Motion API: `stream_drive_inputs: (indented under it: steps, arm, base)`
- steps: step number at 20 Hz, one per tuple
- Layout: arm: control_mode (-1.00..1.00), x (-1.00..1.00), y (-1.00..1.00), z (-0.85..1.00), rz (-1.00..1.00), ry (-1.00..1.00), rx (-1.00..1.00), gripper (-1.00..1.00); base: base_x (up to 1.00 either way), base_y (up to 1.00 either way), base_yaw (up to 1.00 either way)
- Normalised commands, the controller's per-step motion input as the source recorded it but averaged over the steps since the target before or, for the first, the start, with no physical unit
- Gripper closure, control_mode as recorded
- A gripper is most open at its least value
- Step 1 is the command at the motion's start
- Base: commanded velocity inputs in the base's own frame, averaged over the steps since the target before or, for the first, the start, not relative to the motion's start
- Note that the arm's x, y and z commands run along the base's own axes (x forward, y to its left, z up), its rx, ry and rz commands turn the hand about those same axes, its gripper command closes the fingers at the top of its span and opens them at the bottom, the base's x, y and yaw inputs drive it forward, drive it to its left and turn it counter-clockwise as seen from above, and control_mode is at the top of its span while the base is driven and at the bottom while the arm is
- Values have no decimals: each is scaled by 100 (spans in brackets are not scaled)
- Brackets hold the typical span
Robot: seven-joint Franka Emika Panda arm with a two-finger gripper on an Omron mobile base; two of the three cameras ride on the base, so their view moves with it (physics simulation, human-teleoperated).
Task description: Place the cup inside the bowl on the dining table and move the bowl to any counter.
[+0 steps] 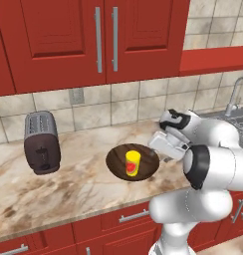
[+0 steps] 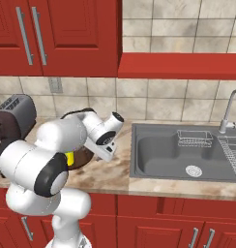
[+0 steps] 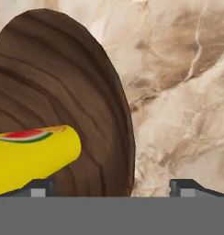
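Hand view showed the gripper (image 3: 112, 187) spread wide, its 2 dark fingertips (image 3: 38, 188) standing far apart at the bottom edge with nothing clamped between them. The bowl (image 3: 63, 92), dark wood-grain, filled the left of that view, and its right rim passed between the 2 tips, closer to the right one. The yellow cup (image 3: 31, 158) with its red mark lay across the bowl's inside, just above the left tip; whether it touched that tip I couldn't tell.

From the left base view, the cup (image 1: 132, 163) stood upright in the middle of the bowl (image 1: 118, 160), and the bowl sat on the marble counter (image 1: 68, 194) over red cabinets, about midway between the front edge and the back wall. The white hand hung just beside the bowl's right rim. A toaster (image 1: 41, 142) stood well to the left, apart from the bowl.

From the right base view, the arm covered most of the bowl (image 2: 81, 157), and a sink (image 2: 187, 155) lay to the right.
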Motion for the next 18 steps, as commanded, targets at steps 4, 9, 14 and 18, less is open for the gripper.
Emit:
stream_drive_inputs:
  steps: [4, 9, 14, 18]
  arm:
    - [-100, -46, 0, 32, -2, 0, 0, -100]
    - [-100, -53, 0, 27, -2, 0, 0, -100]
    - [-100, -57, 0, 39, -2, 0, 0, -100]
    - [-100, -57, 0, 46, -3, 0, 0, -100]
  base:
    - [0, 0, 0]
    - [0, 0, 0]
    - [0, 0, 0]
    - [0, 0, 0]
